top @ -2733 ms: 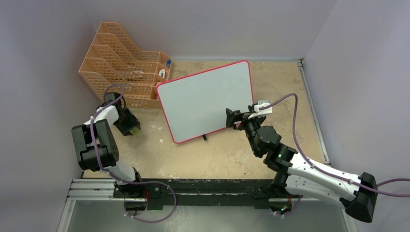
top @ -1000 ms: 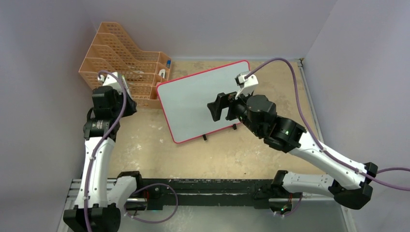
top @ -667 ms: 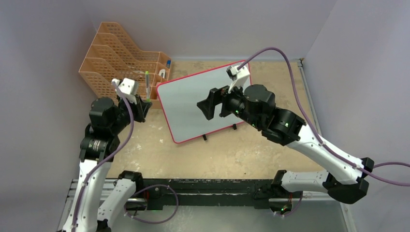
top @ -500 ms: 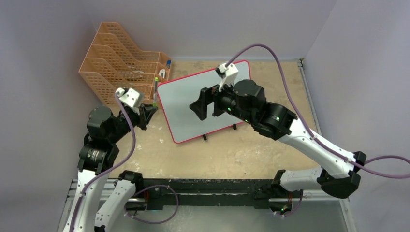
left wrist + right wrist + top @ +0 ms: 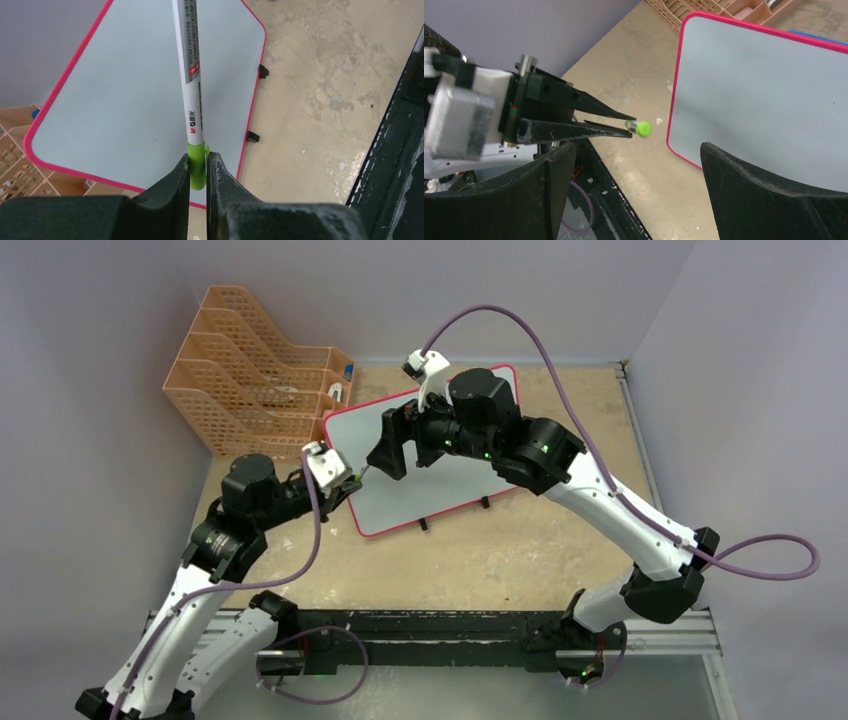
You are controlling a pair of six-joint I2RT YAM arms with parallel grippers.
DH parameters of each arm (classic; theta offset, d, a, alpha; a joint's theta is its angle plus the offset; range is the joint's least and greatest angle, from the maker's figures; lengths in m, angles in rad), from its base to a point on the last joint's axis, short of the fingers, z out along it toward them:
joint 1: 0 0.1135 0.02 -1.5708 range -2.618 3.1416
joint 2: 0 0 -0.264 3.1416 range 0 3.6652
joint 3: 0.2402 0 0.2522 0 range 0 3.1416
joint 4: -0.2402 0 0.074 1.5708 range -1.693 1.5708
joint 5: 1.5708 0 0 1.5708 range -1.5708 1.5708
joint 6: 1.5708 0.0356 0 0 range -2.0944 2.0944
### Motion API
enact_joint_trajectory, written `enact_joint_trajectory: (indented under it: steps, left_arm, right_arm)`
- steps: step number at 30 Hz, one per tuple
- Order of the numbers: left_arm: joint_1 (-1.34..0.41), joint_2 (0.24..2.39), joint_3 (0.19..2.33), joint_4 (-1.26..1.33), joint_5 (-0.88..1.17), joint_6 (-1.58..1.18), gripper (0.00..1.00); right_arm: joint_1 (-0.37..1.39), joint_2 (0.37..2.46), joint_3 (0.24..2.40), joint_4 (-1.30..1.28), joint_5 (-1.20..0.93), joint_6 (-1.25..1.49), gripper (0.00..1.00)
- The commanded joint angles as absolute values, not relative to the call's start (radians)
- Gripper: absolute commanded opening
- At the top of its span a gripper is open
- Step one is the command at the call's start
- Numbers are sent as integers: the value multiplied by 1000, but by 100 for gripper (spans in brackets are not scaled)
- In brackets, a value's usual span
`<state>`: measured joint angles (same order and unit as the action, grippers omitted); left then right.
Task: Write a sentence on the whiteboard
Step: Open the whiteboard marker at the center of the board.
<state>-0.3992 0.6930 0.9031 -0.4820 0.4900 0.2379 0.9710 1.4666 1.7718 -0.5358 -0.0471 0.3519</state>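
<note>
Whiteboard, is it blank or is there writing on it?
Blank: the whiteboard has a bare pale face in both wrist views, no strokes. The right arm hides part of it from above.

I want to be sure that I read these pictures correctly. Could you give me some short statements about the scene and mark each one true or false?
1. The left hand is shut on a marker. True.
2. The whiteboard carries green writing. False: its surface is blank.
3. The right hand is open. True.
4. Both hands grip the marker. False: only the left hand grips it, at its green end; the right hand holds nothing.
5. The orange file rack stands to the right of the whiteboard. False: in the top view it stands to the left of it, near the back wall.
</note>
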Motion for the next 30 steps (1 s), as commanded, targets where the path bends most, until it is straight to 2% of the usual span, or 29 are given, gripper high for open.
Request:
enact_joint_trajectory:
  steps: [1, 8, 16, 23, 30]
  left_arm:
    - [-491, 725, 944, -477, 363, 366, 0]
    - [-581, 762, 973, -484, 266, 451, 0]
    - [-627, 796, 999, -490, 242, 515, 0]
    - [-665, 821, 1009, -497, 202, 540, 0]
    - [-672, 820, 999, -492, 186, 540, 0]
  right_arm:
    - [921, 1479, 1835, -568, -176, 327, 94]
    - [896, 1529, 1831, -607, -257, 311, 87]
    - [895, 1570, 1829, -641, -256, 292, 72]
    - [896, 1586, 1832, -652, -244, 282, 52]
    - [896, 1585, 1825, -658, -245, 272, 37]
